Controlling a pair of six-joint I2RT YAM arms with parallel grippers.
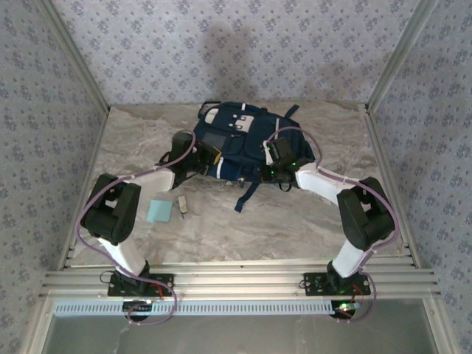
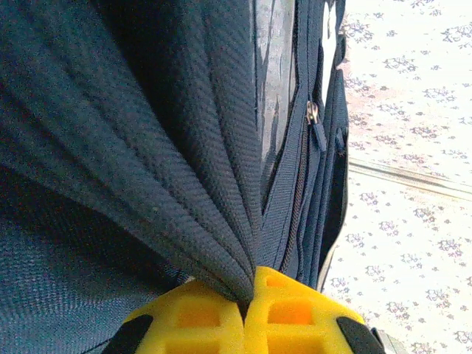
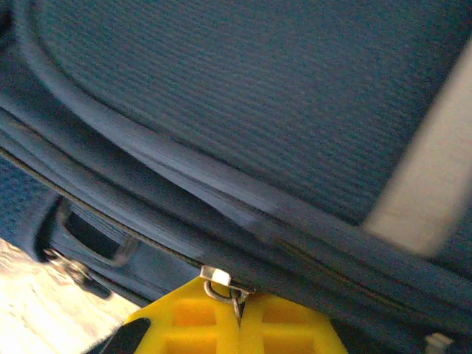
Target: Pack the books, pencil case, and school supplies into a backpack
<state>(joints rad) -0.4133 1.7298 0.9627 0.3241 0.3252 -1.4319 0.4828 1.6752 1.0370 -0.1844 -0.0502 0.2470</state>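
Left gripper pinches a backpack fold, right gripper its edge zipper pull; open table nearside.

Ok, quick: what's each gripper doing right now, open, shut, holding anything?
Left gripper: shut, pinching a fold of the backpack fabric.
Right gripper: shut on a zipper pull of the backpack.

left arm elbow out wide, forearm angled in and forward; right arm mirrors it. left gripper: yellow jaws pinched tight on a fold of backpack. right gripper: jaws closed on zipper pull.
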